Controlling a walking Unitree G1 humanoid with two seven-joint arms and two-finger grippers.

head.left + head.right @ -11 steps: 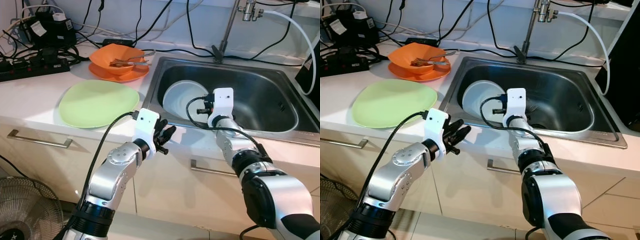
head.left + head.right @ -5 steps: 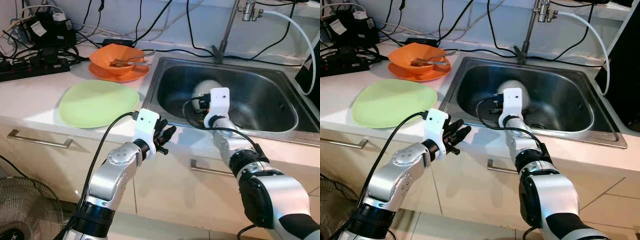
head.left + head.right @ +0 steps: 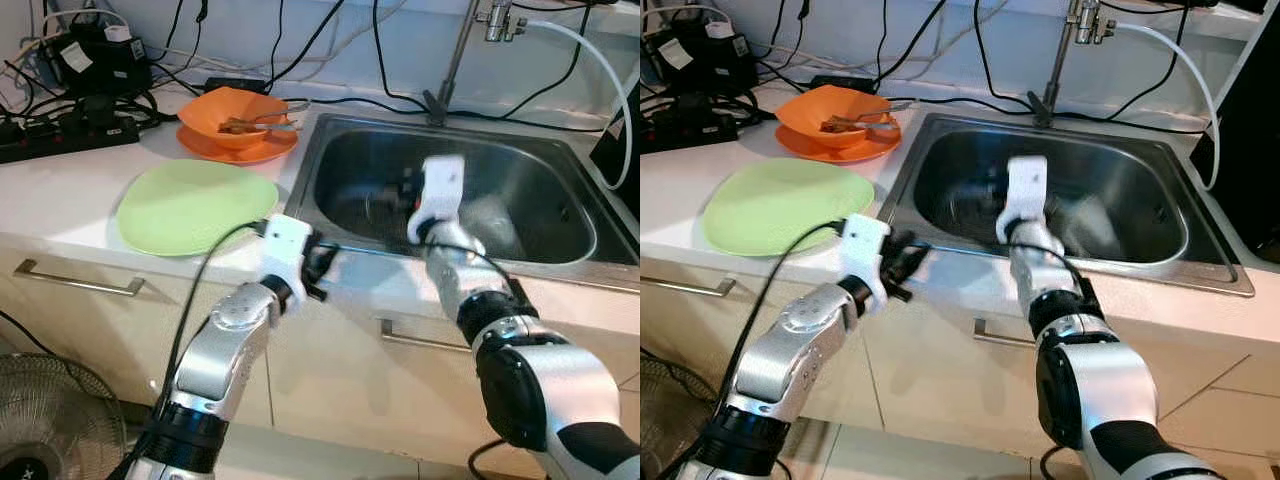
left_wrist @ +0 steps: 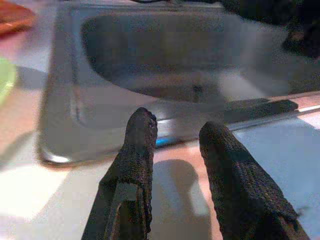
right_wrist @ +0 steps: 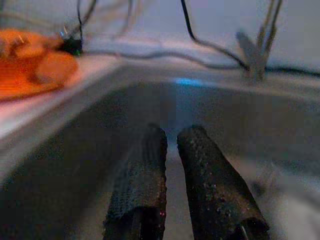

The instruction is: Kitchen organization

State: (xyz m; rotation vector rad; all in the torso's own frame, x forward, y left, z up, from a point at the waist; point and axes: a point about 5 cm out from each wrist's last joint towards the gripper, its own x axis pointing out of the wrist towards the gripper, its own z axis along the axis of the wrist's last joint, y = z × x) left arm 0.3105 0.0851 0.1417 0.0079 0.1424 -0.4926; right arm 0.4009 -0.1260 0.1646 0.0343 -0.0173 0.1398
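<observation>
A pale green plate [image 3: 195, 205] lies flat on the white counter left of the steel sink [image 3: 545, 175]. Behind it an orange bowl [image 3: 235, 115] holding cutlery sits on an orange plate. A blurred white dish [image 3: 490, 215] lies at the right of the sink basin. My right wrist [image 3: 440, 185] is over the middle of the sink; the right gripper [image 5: 170, 132] points into the basin, shut with nothing between its fingers. My left gripper [image 4: 175, 122] is open at the counter's front edge, just left of the sink, and holds nothing.
A faucet [image 3: 455, 60] rises behind the sink, with a white hose [image 3: 610, 70] to its right. A power strip and tangled cables [image 3: 70, 135] crowd the back left of the counter. Drawer handles [image 3: 80, 283] run below the counter. A fan [image 3: 45, 435] stands on the floor, lower left.
The white dish went from the left of the sink basin toward the right. My right wrist lifted and tipped over the sink. My left gripper shifted slightly at the counter edge.
</observation>
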